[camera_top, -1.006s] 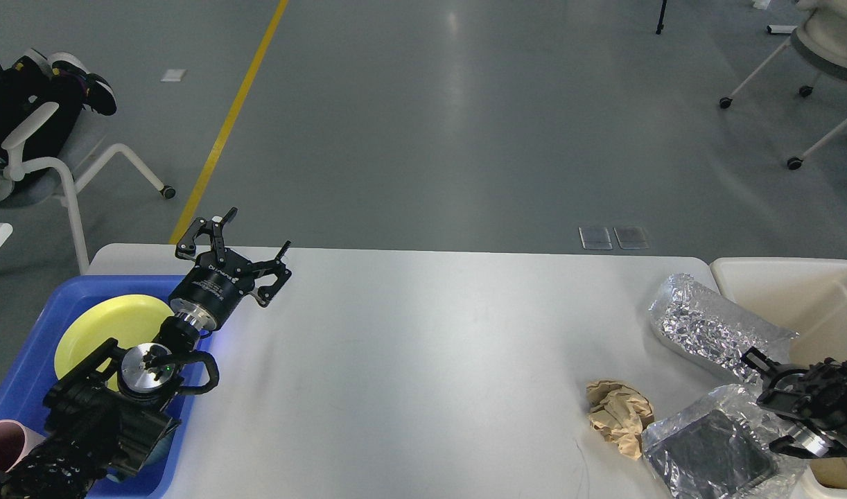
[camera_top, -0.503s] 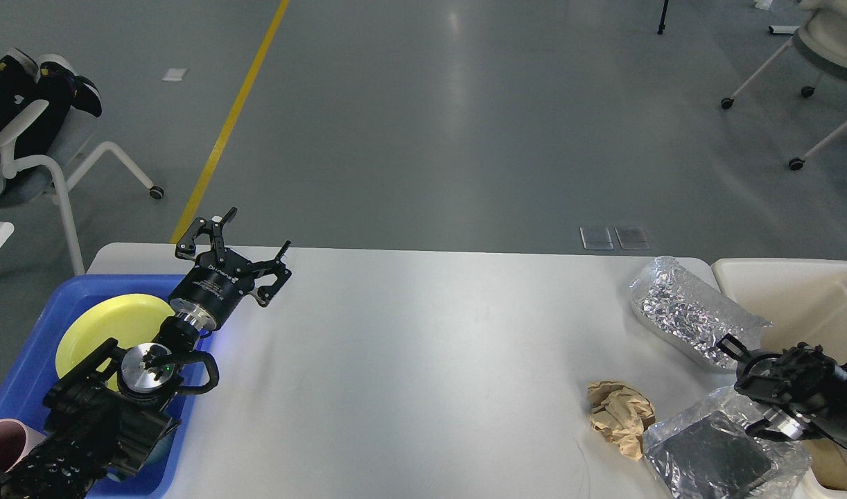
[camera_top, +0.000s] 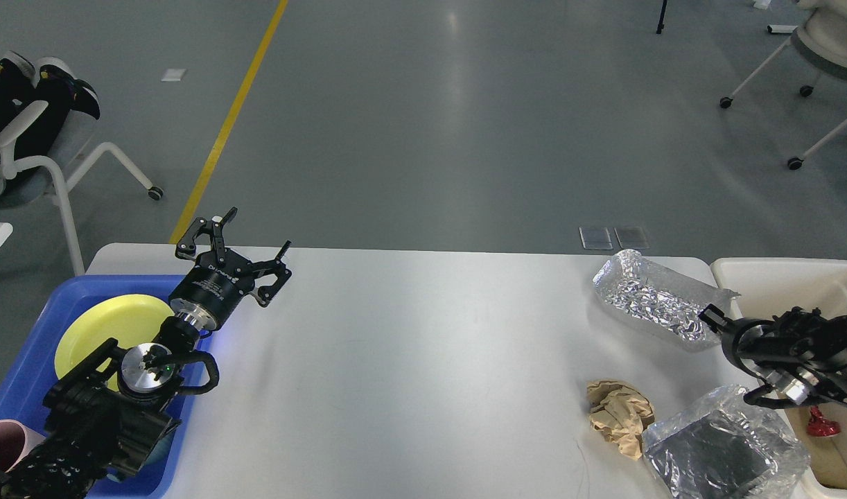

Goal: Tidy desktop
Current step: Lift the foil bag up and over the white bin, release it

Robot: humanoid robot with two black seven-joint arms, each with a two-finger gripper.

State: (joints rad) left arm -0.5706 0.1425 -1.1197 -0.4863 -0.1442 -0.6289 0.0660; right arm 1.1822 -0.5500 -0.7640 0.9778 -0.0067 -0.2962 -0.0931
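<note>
Here, desktop (camera_top: 409,360) beneath left gripper (camera_top: 238,244).

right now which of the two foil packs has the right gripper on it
The crumpled foil pack at the desktop's far right edge. The right gripper is at its near end. The other foil tray, with dark contents, lies nearer, beside the brown paper wad.

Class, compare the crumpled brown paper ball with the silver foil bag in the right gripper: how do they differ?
The crumpled brown paper ball is matte tan and compact; the silver foil bag is shiny, longer and flatter. The ball sits apart from the right gripper; the bag meets its tip. Both are crinkled, but only the ball lies on the desktop.
</note>
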